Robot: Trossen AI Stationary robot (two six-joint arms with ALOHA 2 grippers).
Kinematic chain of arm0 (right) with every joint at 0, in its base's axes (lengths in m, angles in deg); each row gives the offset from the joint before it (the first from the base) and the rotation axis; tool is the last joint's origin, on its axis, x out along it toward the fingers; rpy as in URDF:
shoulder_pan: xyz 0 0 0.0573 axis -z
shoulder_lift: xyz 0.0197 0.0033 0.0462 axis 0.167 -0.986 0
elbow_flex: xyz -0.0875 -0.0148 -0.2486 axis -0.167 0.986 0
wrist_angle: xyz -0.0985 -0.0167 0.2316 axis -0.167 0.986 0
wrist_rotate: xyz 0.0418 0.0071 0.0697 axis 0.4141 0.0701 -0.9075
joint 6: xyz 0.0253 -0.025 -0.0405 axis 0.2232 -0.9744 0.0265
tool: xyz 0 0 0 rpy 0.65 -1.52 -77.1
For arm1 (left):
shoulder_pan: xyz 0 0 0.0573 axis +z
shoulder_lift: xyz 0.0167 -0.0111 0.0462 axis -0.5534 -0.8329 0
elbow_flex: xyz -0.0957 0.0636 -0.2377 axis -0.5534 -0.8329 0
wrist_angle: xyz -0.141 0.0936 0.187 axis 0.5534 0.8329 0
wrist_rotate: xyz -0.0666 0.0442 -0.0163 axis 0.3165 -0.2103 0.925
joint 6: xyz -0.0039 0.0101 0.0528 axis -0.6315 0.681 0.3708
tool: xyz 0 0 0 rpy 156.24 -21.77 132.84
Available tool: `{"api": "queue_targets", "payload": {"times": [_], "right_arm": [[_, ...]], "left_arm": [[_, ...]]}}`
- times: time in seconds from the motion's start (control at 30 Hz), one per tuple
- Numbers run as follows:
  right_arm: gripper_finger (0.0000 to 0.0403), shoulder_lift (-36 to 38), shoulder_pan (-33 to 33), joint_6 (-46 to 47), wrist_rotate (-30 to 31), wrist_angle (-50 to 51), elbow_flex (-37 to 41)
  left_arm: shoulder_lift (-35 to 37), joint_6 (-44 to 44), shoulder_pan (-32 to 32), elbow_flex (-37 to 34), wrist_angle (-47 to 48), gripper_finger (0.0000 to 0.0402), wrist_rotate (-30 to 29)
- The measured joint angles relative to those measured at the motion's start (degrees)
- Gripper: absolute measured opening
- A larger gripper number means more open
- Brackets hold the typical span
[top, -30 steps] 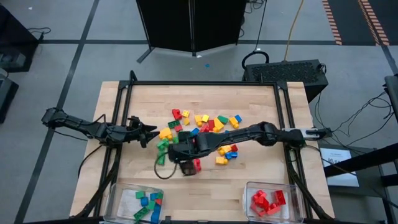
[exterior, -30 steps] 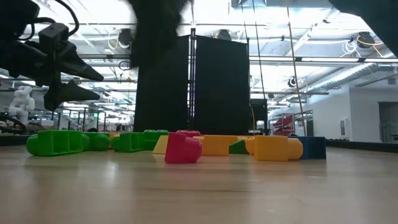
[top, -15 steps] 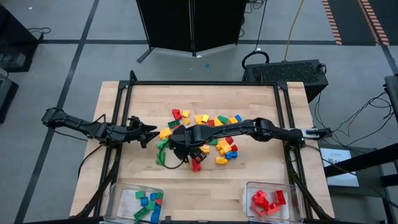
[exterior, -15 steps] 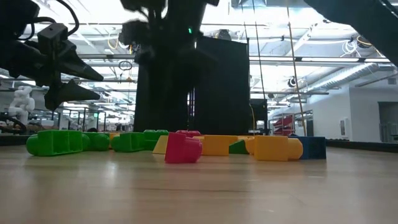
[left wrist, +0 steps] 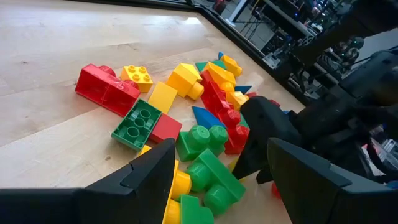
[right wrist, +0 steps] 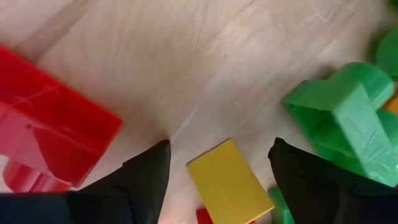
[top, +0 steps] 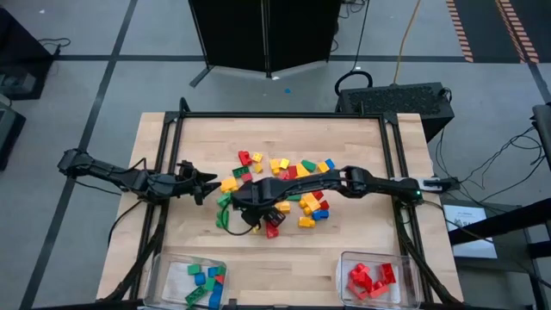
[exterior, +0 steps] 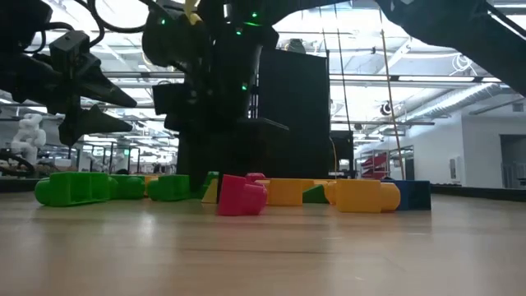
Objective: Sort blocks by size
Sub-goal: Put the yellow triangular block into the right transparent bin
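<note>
The right gripper has come down over the glossy studded plastic blocks heaped mid-bench, fingers spread around a flat yellow brick; left gripper waits beside them, fingers parted

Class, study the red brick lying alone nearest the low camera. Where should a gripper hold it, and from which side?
Grip the red brick across its two flat side walls, coming straight down from above. It lies clear of the pile on its near side, leaving finger room; its studded face would probably seat the pads worse.
</note>
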Motion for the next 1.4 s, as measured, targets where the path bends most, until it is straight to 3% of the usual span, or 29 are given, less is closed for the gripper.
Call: {"api": "queue_targets", "payload": {"times": [0.6, 0.73, 1.03, 1.2, 1.4], "right_arm": [[0.0199, -0.5, 3.8, -5.3, 0.3, 4.4, 0.0], [0.0156, -0.5, 3.7, -5.4, 0.4, 3.6, 0.0], [0.0009, -0.6, 2.8, -2.2, 1.3, 4.2, 0.1], [0.0044, -0.6, 2.2, 0.1, 2.6, 4.4, 0.1], [0.0132, -0.2, 2.2, 0.3, 2.7, 5.4, 0.0]], "left_arm": [[0.0, 0.0, 0.0, 0.0, 0.0, 0.0255, 0.0], [0.0, 1.0, 0.0, 0.0, 0.0, 0.0255, 0.0], [0.0, 1.0, 0.0, 0.0, 0.0, 0.0255, 0.0], [0.0, 1.0, 0.0, 0.0, 0.0, 0.0255, 0.0], [0.0, 1.0, 0.0, 0.0, 0.0, 0.0255, 0.0]]}}
